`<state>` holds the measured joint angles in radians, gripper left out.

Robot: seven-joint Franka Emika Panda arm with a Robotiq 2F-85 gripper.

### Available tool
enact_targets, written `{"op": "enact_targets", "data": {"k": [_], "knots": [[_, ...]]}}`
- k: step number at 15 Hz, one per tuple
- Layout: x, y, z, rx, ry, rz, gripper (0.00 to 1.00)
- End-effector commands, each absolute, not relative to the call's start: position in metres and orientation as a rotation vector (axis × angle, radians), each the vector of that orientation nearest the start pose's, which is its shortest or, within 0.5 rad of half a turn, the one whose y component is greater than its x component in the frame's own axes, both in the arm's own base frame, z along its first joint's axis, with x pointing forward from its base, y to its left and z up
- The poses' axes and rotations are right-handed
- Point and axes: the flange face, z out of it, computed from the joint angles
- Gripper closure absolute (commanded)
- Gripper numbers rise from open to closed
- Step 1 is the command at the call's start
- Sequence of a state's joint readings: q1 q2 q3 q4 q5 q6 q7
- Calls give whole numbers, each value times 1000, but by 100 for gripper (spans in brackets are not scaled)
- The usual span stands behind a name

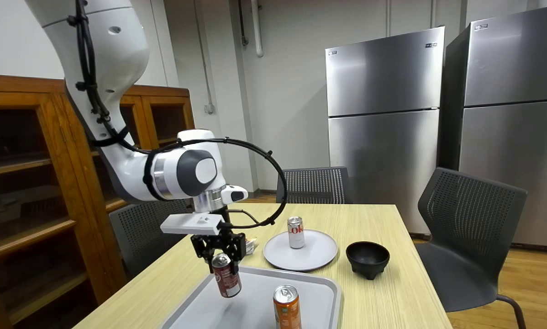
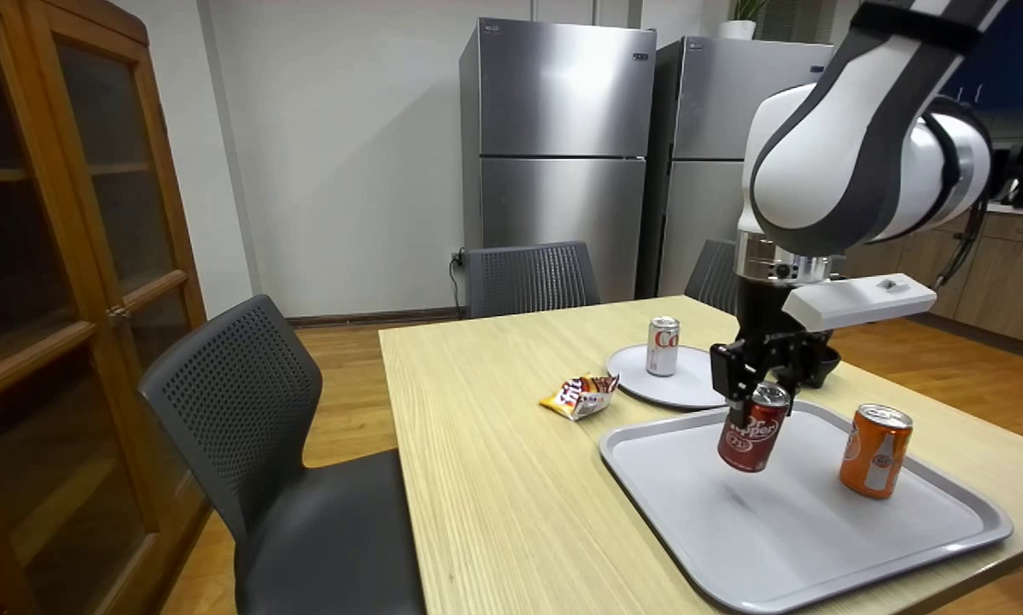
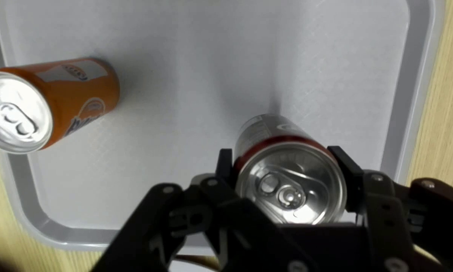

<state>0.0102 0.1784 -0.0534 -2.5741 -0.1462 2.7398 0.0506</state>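
Note:
My gripper [image 1: 223, 267] [image 3: 281, 160] is shut on a dark red Dr Pepper can [image 2: 751, 444], its fingers [image 3: 346, 170] pressing the can from both sides near the top. The can leans over and hangs a little above the grey tray [image 2: 682, 530], where a faint shadow lies beneath it. From the wrist view, its silver lid [image 3: 290, 185] faces the camera, and the gripper covers the lid's lower edge. An orange soda can [image 2: 877, 453] [image 3: 82, 90] stands upright on the same tray, apart from the gripper.
Behind the tray, a silver Coke can [image 1: 296, 233] stands on a light grey round plate [image 1: 276, 253]. A black bowl [image 1: 367, 258] sits beside that plate. An upright-edged snack bag [image 2: 581, 396] lies on the wooden table [image 2: 477, 444]. Chairs [image 2: 238, 410] surround the table.

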Motion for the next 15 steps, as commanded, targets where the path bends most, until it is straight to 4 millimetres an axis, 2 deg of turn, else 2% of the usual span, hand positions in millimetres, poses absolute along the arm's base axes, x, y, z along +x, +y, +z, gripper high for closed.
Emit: {"op": "enact_targets", "data": {"k": [1,8,15], "knots": [[474,-31,201,-3182,-88,-10,62],[526,-52,193,-3170,-126,-42,62],[573,-55,183,-3162,-138,-46,62]]}}
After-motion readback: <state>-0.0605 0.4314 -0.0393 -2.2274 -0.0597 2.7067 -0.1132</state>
